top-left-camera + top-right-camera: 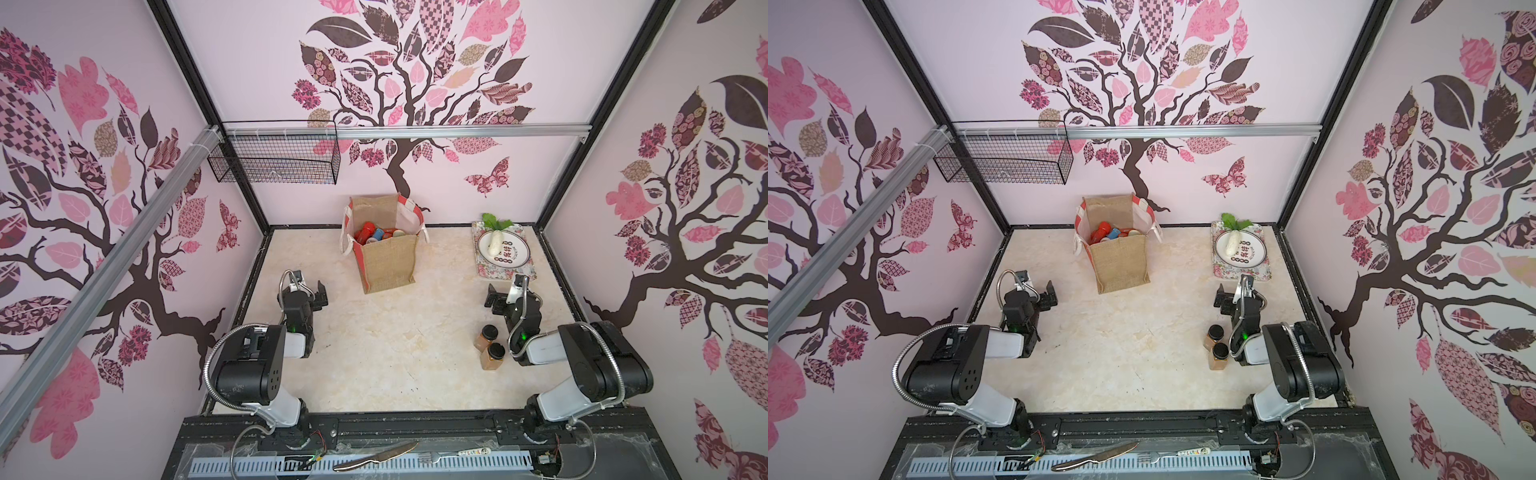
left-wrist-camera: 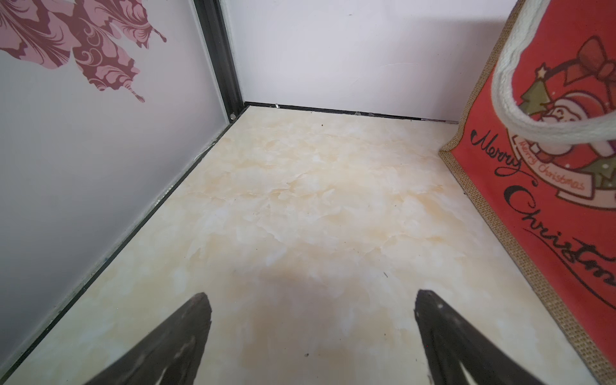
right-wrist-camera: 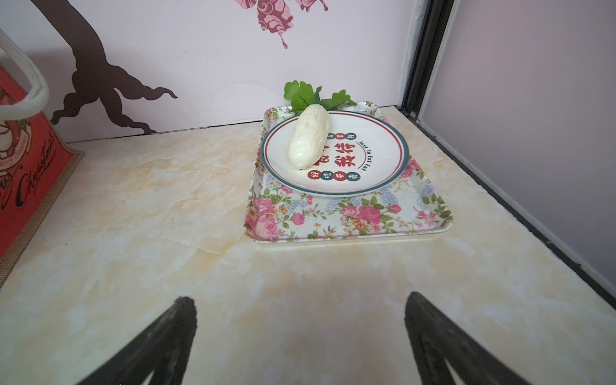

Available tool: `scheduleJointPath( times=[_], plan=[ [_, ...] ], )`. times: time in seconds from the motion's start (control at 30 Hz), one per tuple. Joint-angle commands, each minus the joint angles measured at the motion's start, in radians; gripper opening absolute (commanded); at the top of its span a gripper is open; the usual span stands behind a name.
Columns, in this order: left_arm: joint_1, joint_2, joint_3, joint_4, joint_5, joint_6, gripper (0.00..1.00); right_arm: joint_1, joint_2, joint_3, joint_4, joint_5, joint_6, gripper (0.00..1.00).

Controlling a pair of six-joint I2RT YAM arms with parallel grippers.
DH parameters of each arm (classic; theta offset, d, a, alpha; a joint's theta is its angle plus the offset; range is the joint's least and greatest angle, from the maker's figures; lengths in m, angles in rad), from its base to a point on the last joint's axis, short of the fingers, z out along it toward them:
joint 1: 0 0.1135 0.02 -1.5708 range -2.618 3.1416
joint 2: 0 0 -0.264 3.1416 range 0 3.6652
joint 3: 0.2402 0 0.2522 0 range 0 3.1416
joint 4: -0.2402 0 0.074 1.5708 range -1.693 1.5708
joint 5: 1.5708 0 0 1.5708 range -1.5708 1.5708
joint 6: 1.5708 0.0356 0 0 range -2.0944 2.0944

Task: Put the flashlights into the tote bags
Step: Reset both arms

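Top views: left gripper (image 1: 309, 284) and right gripper (image 1: 505, 289) spread wide, empty; open table (image 1: 395, 332) between; bag (image 1: 386, 257) with flashlights (image 1: 368, 232) near far edge.

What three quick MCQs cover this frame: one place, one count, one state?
1. The flashlights are: A in the bag; B beside it; C in a gripper.
2. Jars: A one; B two; C four.
3. Left gripper: A open, empty; B shut on a flashlight; C shut on a jar.
Key: 1 A, red and blue ones show in the bag's mouth; 2 B, two black-lidded ones stand together; 3 A, jaws wide apart, nothing between.
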Motion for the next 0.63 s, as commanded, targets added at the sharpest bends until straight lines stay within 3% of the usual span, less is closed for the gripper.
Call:
scheduleJointPath(
  times=[0.0, 0.6],
  plan=[
    [0.004, 0.002, -0.025, 0.046, 0.002, 0.010, 0.98, -0.007, 0.007, 0.008, 0.030, 0.008, -0.001, 0.99],
    [0.003, 0.003, -0.023, 0.046, 0.002, 0.009, 0.98, -0.007, 0.005, 0.009, 0.026, 0.005, -0.001, 1.00]
  ],
)
